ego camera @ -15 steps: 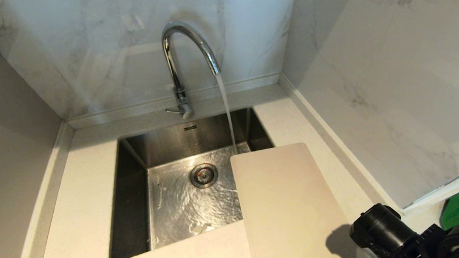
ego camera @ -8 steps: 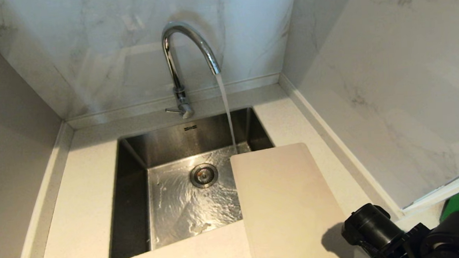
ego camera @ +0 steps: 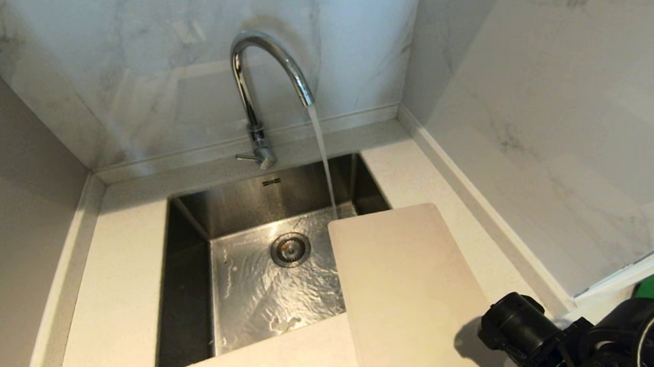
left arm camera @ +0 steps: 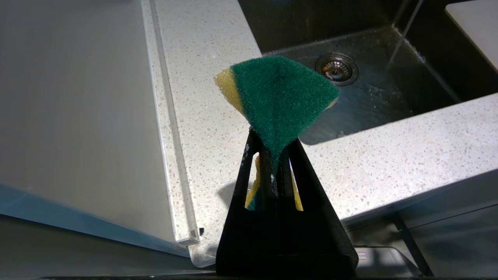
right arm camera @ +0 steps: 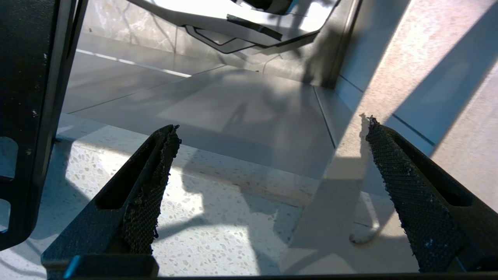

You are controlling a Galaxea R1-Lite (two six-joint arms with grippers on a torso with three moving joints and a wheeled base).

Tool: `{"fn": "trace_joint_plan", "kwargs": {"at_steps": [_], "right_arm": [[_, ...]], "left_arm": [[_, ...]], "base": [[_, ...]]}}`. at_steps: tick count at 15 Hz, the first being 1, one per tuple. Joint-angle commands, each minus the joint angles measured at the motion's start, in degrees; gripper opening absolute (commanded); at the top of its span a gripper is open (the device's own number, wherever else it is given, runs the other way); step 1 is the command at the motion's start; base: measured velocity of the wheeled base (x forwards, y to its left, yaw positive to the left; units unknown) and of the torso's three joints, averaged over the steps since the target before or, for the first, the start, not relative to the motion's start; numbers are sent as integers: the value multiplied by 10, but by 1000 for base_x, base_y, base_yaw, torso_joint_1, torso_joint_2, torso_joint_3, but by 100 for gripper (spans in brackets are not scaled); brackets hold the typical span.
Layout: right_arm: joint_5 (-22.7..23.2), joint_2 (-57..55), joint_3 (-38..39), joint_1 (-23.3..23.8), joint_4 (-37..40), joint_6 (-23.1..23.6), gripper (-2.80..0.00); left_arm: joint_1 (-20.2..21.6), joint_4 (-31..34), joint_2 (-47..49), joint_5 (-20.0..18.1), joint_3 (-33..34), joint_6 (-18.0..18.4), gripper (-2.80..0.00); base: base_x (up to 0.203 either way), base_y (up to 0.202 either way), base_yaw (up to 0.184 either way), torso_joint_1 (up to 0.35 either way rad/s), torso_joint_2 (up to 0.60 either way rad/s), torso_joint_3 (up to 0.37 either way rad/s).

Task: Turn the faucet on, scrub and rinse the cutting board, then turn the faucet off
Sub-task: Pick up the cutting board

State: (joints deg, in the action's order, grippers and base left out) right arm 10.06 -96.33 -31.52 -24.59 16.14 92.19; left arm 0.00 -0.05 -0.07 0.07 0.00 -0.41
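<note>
At the left of our speckled white stone counter (ego camera: pixel 119 284), a bare grey wall panel (ego camera: pixel 148 75) and nothing in the way. Our left gripper (left arm camera: pixel 274 155) is out of the head view; its wrist view shows it clamped tight on a green-and-yellow sponge (left arm camera: pixel 278 91), scouring fleece fanned out above the fingertips, hanging over the counter near the sink's front-left corner. Next over, the brushed steel sink (ego camera: pixel 189 269): square basin, round drain (ego camera: pixel 290 249), a small dark mark on the back wall, too small to read. The faucet (ego camera: pixel 254 81), chrome gooseneck with a thin lever at its base, stands behind the basin; water (ego camera: pixel 323 156) runs from the spout and ripples across the floor. Right of that, the cutting board (ego camera: pixel 405 280), smooth cream rectangle with rounded corners, lies flat on the counter with its left edge overhanging the basin, dry side of the stream. Far right, our right gripper (right arm camera: pixel 268 182) has its mesh-textured pads (right arm camera: pixel 149 202) spread wide, nothing between them, low over the counter by the board's near right corner.
</note>
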Motion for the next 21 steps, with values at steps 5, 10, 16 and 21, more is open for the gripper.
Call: {"fn": "trace_joint_plan", "kwargs": {"at_steps": [5,10,16,21], "right_arm": [[1,-35,-26,0,1,-11,0],[1,-48,-40,1,1,-14,0],[-1,-64,-44,1,0,-13,0],[-12,-74,-45,0,0,-13,0]], "left_arm": [[0,0,0,0,2,-1,-280],[0,0,0,0,2,-1,-280],[0,0,0,0,2,-1,-280],[0,0,0,0,2,-1,-280]], "base": [[0,0,0,0,0,0],[0,0,0,0,0,0],[0,0,0,0,0,0],[0,0,0,0,0,0]]}}
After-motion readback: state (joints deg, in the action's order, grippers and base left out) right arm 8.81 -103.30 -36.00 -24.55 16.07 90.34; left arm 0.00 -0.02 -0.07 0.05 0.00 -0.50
